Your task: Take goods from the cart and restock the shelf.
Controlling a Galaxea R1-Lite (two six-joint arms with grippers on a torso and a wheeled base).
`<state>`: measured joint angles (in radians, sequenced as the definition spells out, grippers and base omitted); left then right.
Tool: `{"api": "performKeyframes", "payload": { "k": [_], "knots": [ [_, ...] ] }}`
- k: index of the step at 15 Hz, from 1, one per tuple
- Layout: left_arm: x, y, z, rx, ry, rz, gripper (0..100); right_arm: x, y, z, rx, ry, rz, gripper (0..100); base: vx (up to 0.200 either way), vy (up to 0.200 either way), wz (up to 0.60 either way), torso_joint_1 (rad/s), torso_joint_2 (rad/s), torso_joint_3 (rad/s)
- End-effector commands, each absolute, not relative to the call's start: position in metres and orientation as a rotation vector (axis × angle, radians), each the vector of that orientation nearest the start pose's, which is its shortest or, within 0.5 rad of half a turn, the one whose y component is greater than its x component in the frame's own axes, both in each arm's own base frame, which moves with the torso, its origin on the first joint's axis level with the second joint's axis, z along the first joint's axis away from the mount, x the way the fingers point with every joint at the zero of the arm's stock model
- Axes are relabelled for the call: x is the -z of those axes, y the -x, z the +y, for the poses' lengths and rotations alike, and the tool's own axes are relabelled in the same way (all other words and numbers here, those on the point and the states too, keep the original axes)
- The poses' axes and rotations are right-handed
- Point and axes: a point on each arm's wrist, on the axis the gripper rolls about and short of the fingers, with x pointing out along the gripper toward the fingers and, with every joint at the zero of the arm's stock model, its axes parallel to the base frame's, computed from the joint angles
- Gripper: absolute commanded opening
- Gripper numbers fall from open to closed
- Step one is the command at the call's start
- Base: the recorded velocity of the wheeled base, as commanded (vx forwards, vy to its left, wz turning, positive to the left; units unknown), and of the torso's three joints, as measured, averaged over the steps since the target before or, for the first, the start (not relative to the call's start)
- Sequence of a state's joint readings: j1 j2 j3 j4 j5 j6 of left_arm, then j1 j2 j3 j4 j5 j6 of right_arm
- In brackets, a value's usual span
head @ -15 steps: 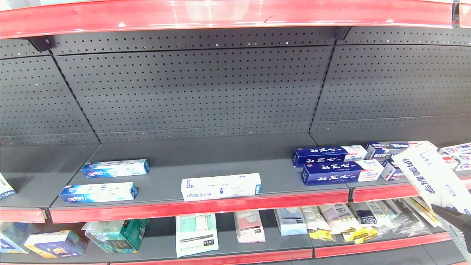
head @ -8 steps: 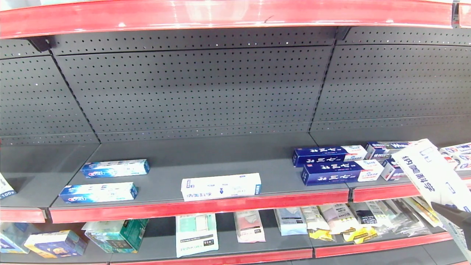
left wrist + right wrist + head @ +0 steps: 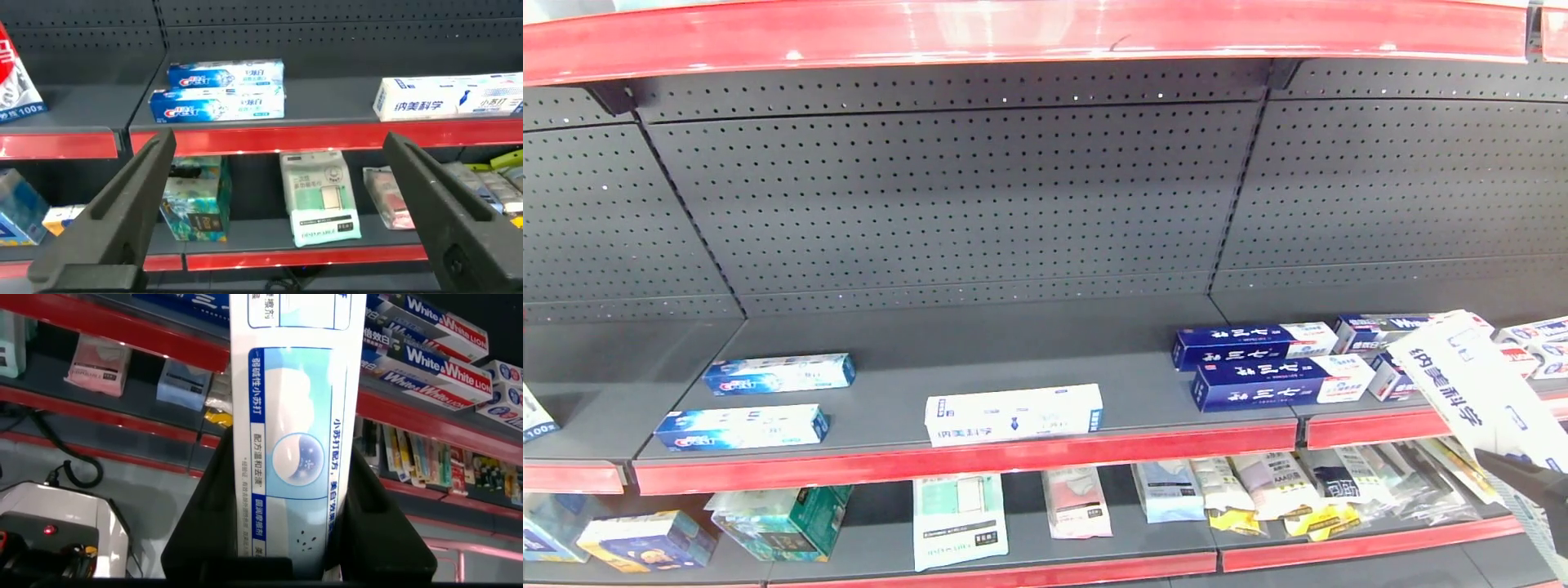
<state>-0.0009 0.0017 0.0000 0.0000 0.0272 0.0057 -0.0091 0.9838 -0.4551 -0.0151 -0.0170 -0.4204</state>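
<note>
Two grippers on my screens: right gripper (image 3: 290, 482) clamped around white toothpaste box (image 3: 1474, 392), tilted, near shelf (image 3: 1013, 343) front; left gripper (image 3: 279, 140) spread wide, I see nothing held.

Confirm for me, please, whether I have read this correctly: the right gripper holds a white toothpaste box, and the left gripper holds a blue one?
Not quite. The left gripper holds nothing: the left wrist view shows its jaws standing wide apart and empty. The rest is right: the right gripper holds a white toothpaste box.
</note>
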Motion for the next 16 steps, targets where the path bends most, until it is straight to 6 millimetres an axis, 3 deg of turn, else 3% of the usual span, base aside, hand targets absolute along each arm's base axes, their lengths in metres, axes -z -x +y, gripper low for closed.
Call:
{"api": "performKeyframes", "payload": {
  "k": [1,9,11,14,16],
  "knots": [
    [-0.076,0.023,0.001,-0.028,-0.006,0.002,100,-0.176,-0.113,-0.001,-0.084,0.414,0.516,0,0.000,0.000,0.60,0.007,0.01,0.002],
    [-0.076,0.023,0.001,-0.028,-0.006,0.002,100,-0.177,-0.114,-0.001,-0.084,0.414,0.513,0,0.000,0.000,0.60,0.002,0.00,0.002],
    [-0.076,0.023,0.001,-0.026,-0.003,0.002,100,-0.182,-0.117,-0.001,-0.082,0.416,0.503,0,0.000,0.000,0.00,0.000,0.00,0.000],
    [-0.076,0.023,0.001,-0.026,-0.003,0.002,100,-0.192,-0.142,0.001,-0.217,0.474,0.487,0,0.000,0.000,0.00,0.000,0.00,0.000],
    [-0.076,0.023,0.001,-0.026,-0.002,0.002,100,-0.193,-0.169,0.002,-0.317,0.546,0.501,0,0.000,0.000,0.00,0.000,0.00,0.000]
  ]
}}
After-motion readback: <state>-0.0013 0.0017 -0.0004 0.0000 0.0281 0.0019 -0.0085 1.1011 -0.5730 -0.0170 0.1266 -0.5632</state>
